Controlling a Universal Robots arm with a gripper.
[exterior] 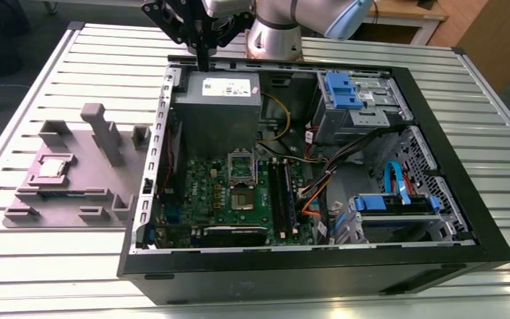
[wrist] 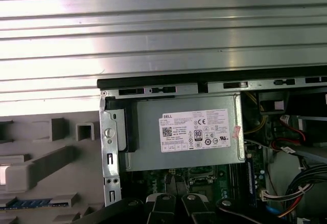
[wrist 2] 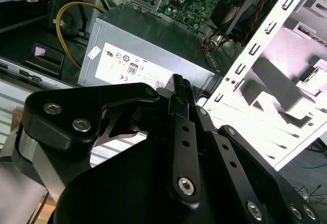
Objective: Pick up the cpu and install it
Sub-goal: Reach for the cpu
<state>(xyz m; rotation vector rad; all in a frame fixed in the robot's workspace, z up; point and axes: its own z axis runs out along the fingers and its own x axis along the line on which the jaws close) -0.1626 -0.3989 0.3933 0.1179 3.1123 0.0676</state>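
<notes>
The cpu (exterior: 54, 166) rests on a fixture (exterior: 95, 174), well apart from the end effector (exterior: 201, 64).

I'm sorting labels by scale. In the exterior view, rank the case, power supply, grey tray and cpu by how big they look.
1. case, by far the largest
2. grey tray
3. power supply, somewhat smaller than the tray as seen
4. cpu, smallest, lying on the tray

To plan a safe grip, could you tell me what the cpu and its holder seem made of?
The cpu: pale, silvery, faintly shiny top, likely bare metal. The holder: uniform matte grey with blocky moulded shapes, probably plastic.
</notes>
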